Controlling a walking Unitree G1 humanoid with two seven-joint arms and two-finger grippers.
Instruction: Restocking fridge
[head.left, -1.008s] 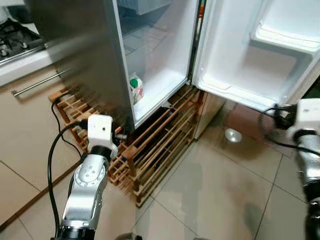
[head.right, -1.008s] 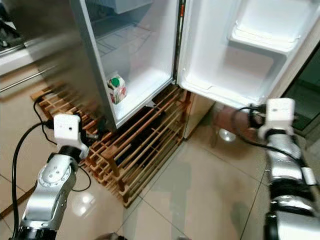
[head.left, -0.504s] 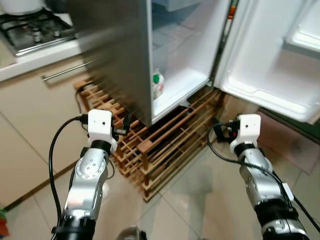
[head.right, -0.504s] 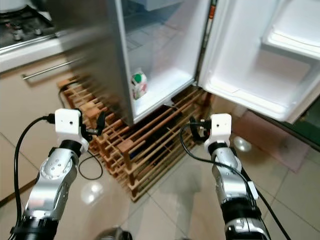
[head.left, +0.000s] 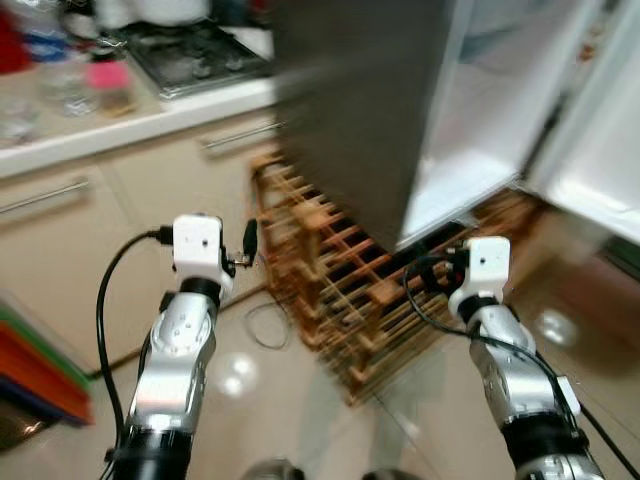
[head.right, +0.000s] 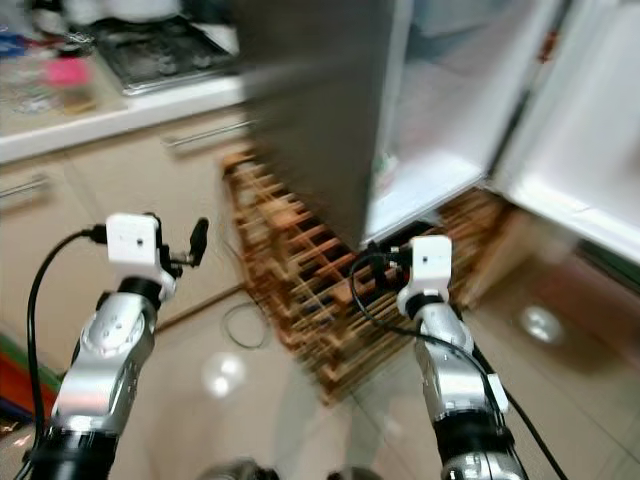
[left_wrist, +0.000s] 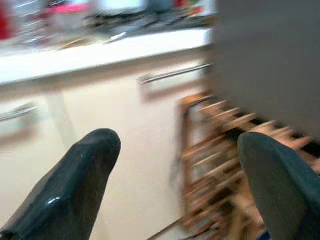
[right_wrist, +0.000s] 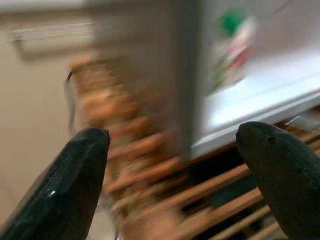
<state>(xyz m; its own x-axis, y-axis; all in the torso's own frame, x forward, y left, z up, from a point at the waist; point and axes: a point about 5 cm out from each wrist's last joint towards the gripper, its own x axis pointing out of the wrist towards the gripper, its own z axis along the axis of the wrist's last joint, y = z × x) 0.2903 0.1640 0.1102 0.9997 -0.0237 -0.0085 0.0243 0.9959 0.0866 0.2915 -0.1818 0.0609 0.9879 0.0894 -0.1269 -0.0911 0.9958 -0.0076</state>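
The open fridge (head.left: 400, 110) fills the view from 12 to 2 o'clock, with a blurred carton (right_wrist: 232, 47) on its bottom shelf. The wooden rack (head.left: 345, 280) sits below it. Left gripper (left_wrist: 175, 175) and right gripper (right_wrist: 172, 175) each hold their fingers wide, empty.

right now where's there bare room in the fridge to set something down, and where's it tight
The white fridge floor is mostly bare; a carton stands near its front edge, blurred. Below the fridge, the wooden rack crowds the floor. The counter left of the stove is cluttered with bottles. The rack lies between both open, unloaded grippers.
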